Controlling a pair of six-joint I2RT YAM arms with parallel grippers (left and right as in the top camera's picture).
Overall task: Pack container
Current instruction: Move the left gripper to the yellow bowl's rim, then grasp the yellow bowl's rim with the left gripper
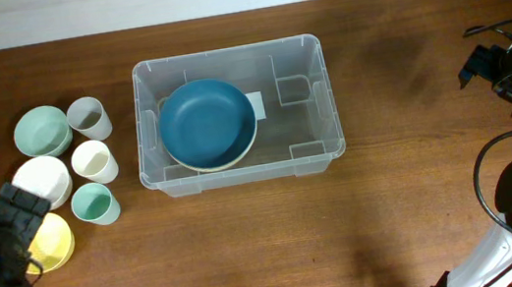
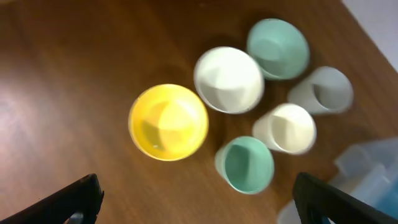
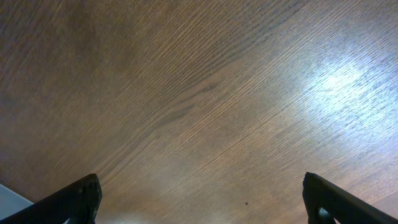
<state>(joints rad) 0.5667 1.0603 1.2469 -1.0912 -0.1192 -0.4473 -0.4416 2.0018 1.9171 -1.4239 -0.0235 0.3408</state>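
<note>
1. The left gripper hovers at about 8 o'clock on the table, jaws spread wide and holding nothing.
2. The right gripper hangs out at 3 o'clock over bare wood, well apart from everything. Its jaws are equally wide and empty.
3. Three bowls wait outside in a column, nearest first: yellow bowl, white bowl, green bowl.
4. Three cups stand just beside them on the 3 o'clock side, nearest first: green cup, white cup, grey cup.
5. The one container sits upright and uncovered at the table's centre, at 3 o'clock of the cups.
6. One blue bowl lies in the container's 9 o'clock half. A pale rim peeks from under it at 6 o'clock, possibly a second bowl, though the view does not settle it.
7. By my reckoning packing has barely begun: one bowl is surely in, and six pieces are left.
</note>
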